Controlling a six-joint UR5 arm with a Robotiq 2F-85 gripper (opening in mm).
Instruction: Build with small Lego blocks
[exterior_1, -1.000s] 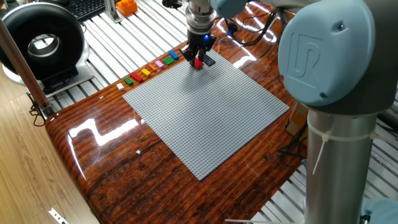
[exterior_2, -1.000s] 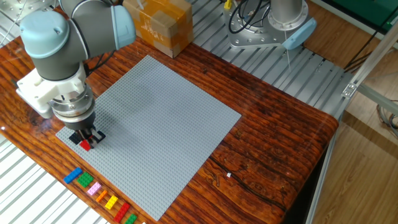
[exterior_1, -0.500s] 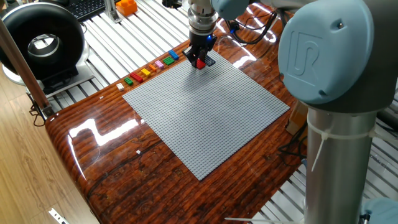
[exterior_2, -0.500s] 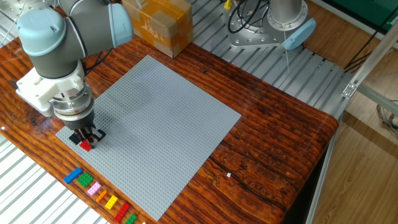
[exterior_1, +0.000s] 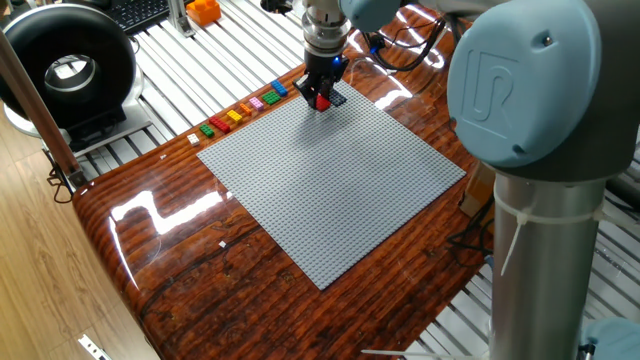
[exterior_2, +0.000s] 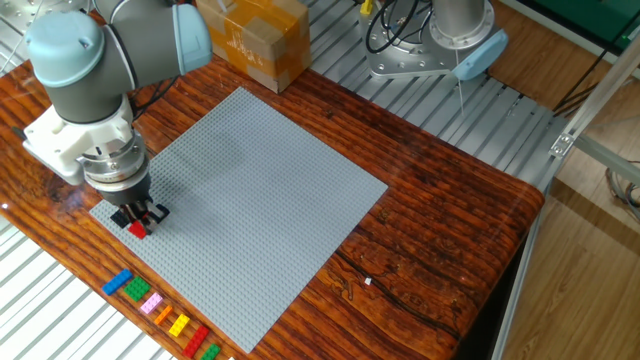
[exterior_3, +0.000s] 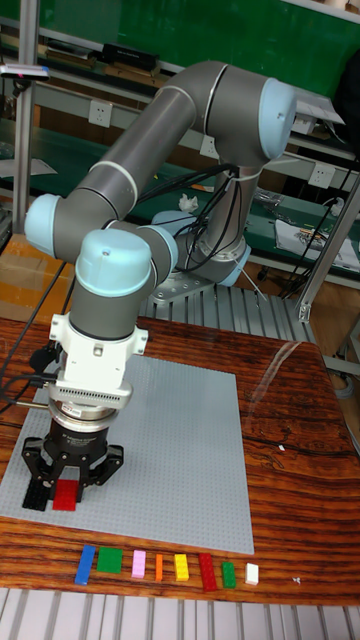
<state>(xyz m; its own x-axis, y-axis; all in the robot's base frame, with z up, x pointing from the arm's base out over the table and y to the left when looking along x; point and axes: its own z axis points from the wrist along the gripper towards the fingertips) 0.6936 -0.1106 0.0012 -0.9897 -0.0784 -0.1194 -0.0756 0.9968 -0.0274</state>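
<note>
My gripper (exterior_1: 320, 94) points straight down over the far corner of the grey baseplate (exterior_1: 335, 185), shut on a small red Lego brick (exterior_1: 321, 101). The tall fixed view has the red brick (exterior_3: 66, 494) between the fingers, at the surface of the plate (exterior_3: 170, 440), with a dark brick (exterior_3: 37, 496) lying on the plate right beside it. From the other side, the gripper (exterior_2: 137, 222) and red brick (exterior_2: 138, 230) sit near the plate's left corner. A row of several loose bricks (exterior_1: 240, 112), blue, green, pink, orange, yellow, red, lies on the table just off the plate's edge (exterior_3: 160, 567).
A cardboard box (exterior_2: 255, 40) stands behind the plate's far corner. A black round device (exterior_1: 65, 70) sits on the slatted metal surface to the left. My own base (exterior_2: 440, 40) is at the back. An orange object (exterior_1: 203, 10) lies far back.
The gripper with the red brick has shifted slightly toward the plate's corner and turned a little; the loose row has not moved.
</note>
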